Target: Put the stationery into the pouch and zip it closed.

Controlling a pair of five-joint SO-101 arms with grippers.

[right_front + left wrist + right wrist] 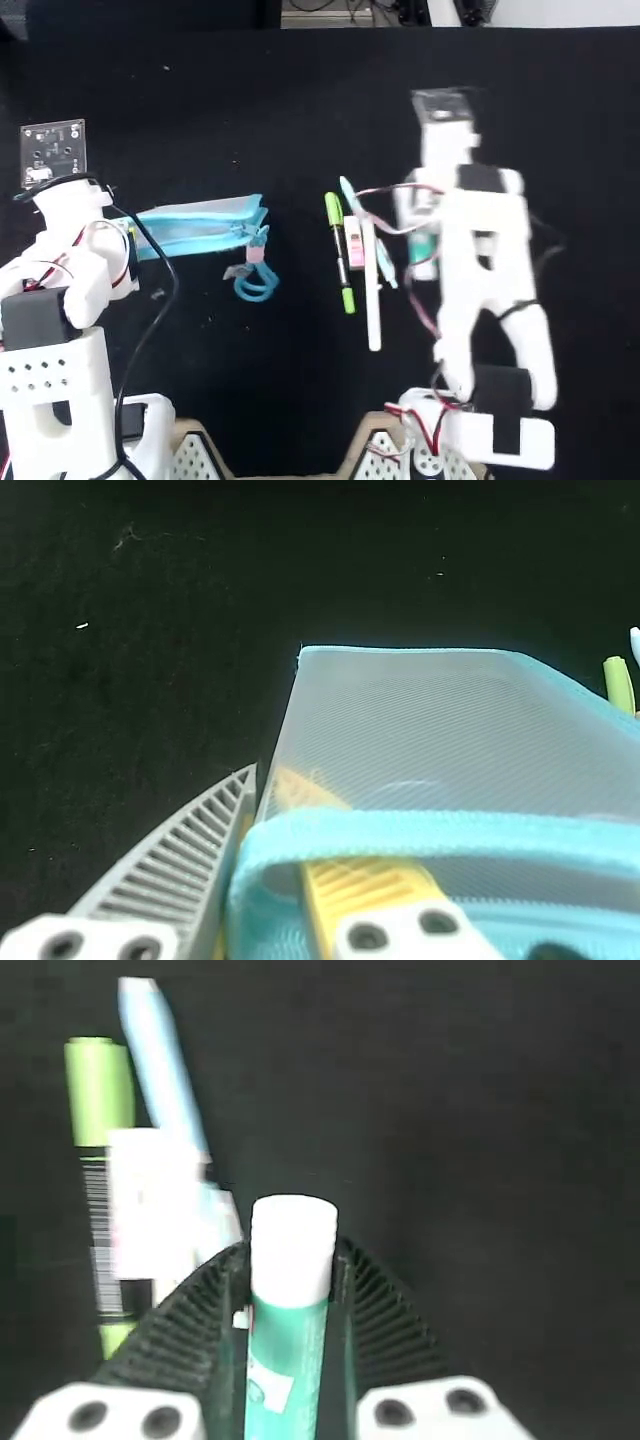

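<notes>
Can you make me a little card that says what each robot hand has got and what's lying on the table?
Left gripper: clamped on one end of the blue pouch
Right gripper: holding a teal glue stick with a white cap
On the black table: green marker, white pen, blue pen
Where they lie: bunched together, between pouch and right gripper

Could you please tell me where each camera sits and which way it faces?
High view: fixed above the table, looking down; left arm, right arm, pouch and green marker show.
Left wrist view: on the left wrist, looking along the left claw, shut on the pouch's edge.
Right wrist view: on the right wrist, looking along the right claw, shut on a teal stick; green marker beyond.
Shared: high and right wrist views show the marker.
</notes>
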